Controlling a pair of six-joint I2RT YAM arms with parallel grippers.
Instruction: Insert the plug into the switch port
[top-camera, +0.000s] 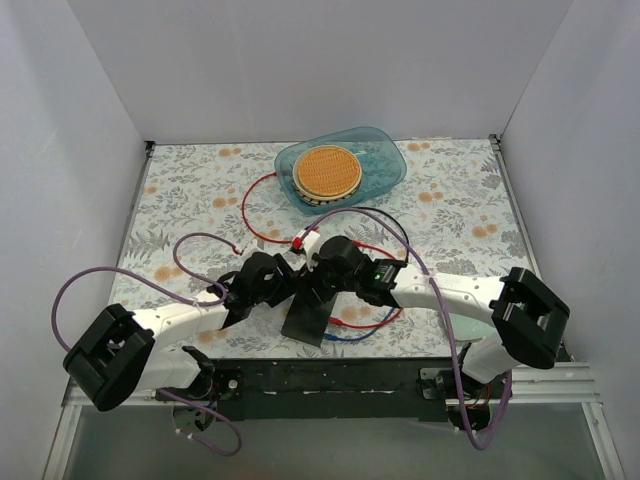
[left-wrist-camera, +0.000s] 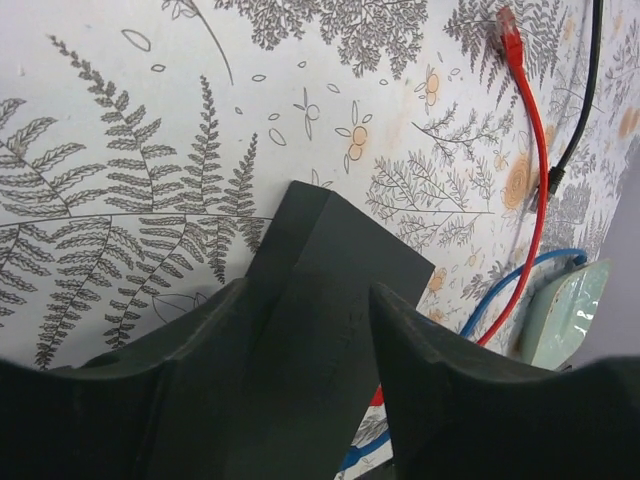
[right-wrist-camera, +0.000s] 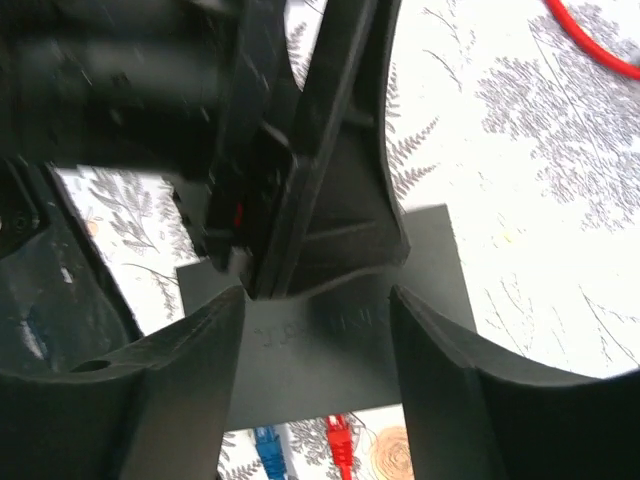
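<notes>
Right gripper (right-wrist-camera: 315, 320) hangs released over the switch (top-camera: 305, 322) at the table (top-camera: 470, 215)'s near edge, left gripper (left-wrist-camera: 310, 300) hold unclear; next, seat the red plug (right-wrist-camera: 340, 440).

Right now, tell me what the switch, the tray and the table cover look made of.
The switch looks moulded plastic: matte black, no glare. The tray: translucent blue plastic, glossy rim. The table cover: printed sheet, paper or vinyl, can't tell which.
</notes>
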